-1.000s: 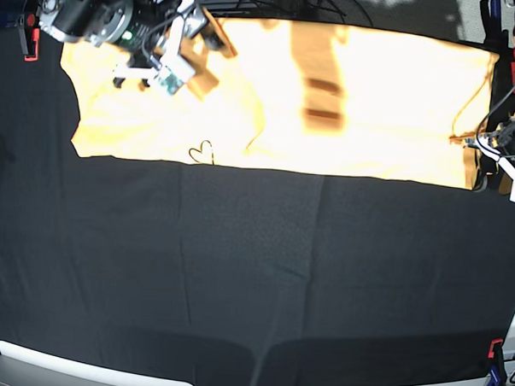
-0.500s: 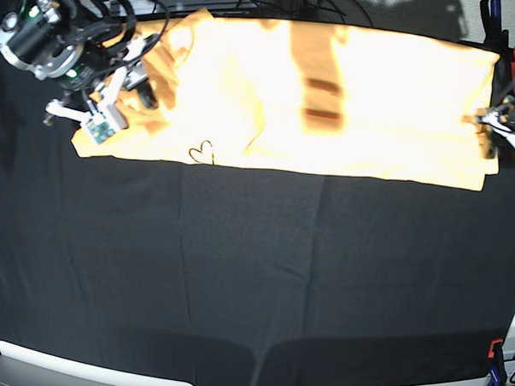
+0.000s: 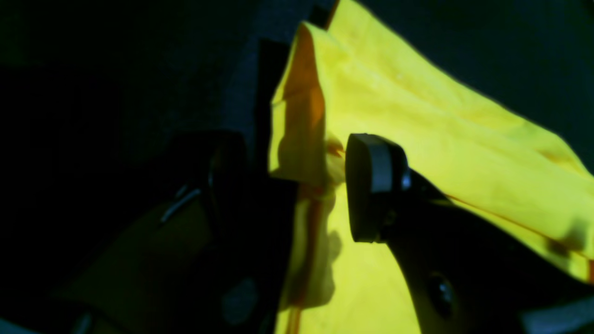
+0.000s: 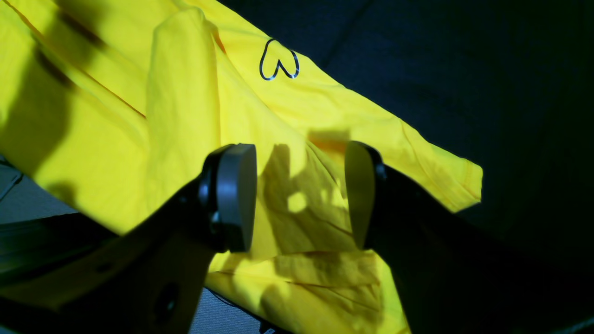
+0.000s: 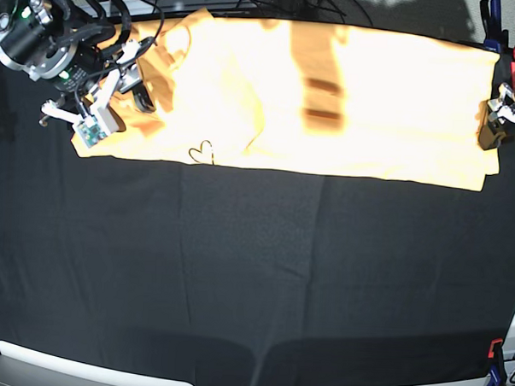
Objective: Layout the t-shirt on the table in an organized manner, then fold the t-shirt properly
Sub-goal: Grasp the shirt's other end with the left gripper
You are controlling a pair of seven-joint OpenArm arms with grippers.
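The pale yellow-orange t-shirt [image 5: 364, 95] lies spread along the far side of the black table [image 5: 254, 278], with a small heart outline [image 5: 205, 151] near its front edge. At the shirt's left end my right gripper [image 5: 147, 90] hovers open. In the right wrist view its jaws [image 4: 299, 195] stand apart above rumpled cloth [image 4: 176, 106], with nothing clamped. My left gripper [image 5: 493, 131] sits at the shirt's right edge. In the left wrist view it [image 3: 297, 185] is open, and a raised fold of the shirt's edge [image 3: 301, 130] stands between the fingers.
Red and blue clamps [image 5: 495, 361] grip the table's near right corner, and more clamps [image 5: 492, 19] sit at the far right. Cables [image 5: 274, 1] run behind the shirt. White panels [image 5: 79, 365] line the front edge.
The arm with the right wrist camera swung left and toward the front, and the shirt's far left corner now lies folded inward. The other arm moved a little toward the back along the shirt's right edge.
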